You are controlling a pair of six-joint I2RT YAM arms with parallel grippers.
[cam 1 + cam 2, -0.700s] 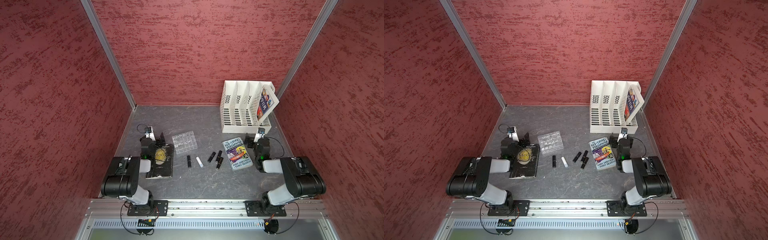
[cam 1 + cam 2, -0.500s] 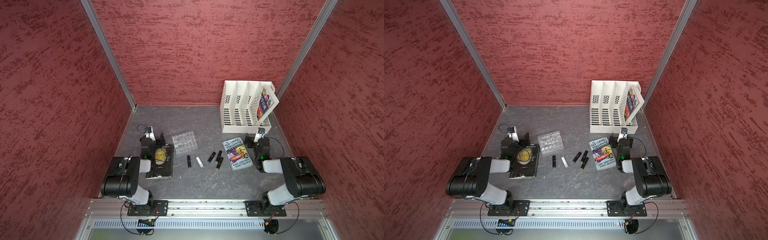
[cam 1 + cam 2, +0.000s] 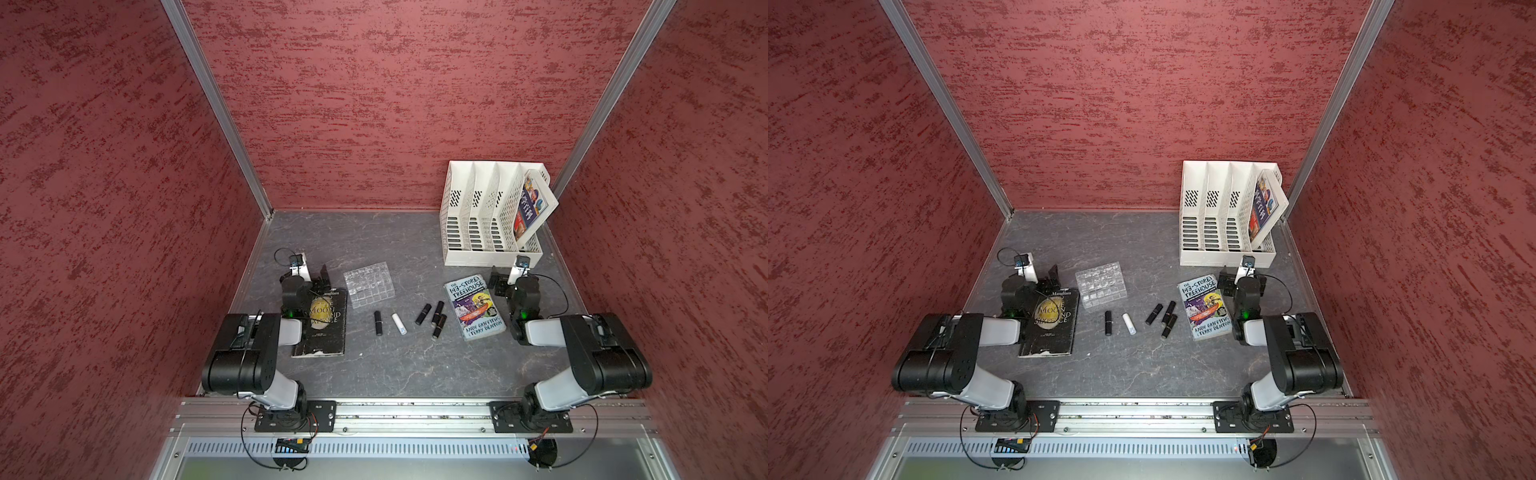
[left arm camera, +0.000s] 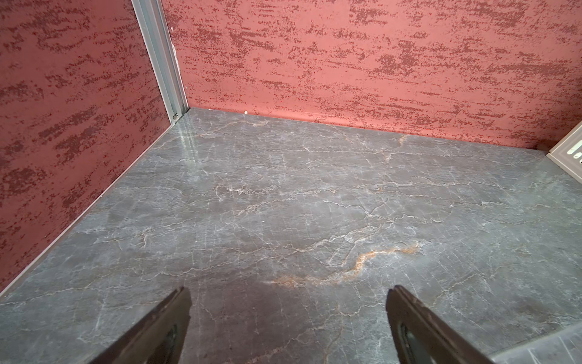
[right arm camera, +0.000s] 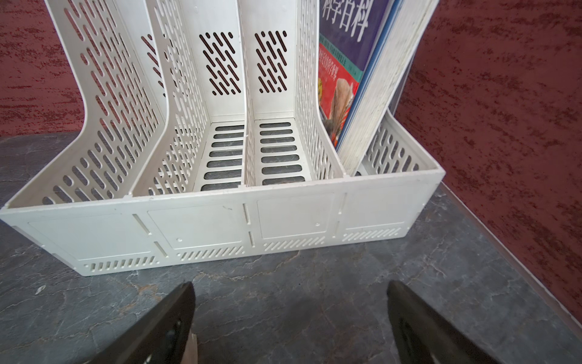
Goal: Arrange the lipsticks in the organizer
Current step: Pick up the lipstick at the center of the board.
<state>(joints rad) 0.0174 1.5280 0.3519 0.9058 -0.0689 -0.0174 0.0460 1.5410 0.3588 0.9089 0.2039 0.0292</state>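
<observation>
My left fingers [image 4: 157, 331] spread wide and holding nothing over the counter [image 4: 283, 205], my right fingers [image 5: 167, 321] wide too, facing the file rack [image 5: 201, 227], five lipsticks [image 3: 399, 323] lying mid-frame on the counter, organizer [image 3: 368, 284] just upper left of them

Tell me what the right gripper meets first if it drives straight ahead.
Probably the white file rack, at its low front wall; only bare tabletop lies between. The right gripper is open, empty.

You face three mottled red walls [image 3: 374, 104] joined by grey metal posts [image 3: 216, 108]. Under them lies your grey veined counter [image 3: 374, 232], evenly lit.
</observation>
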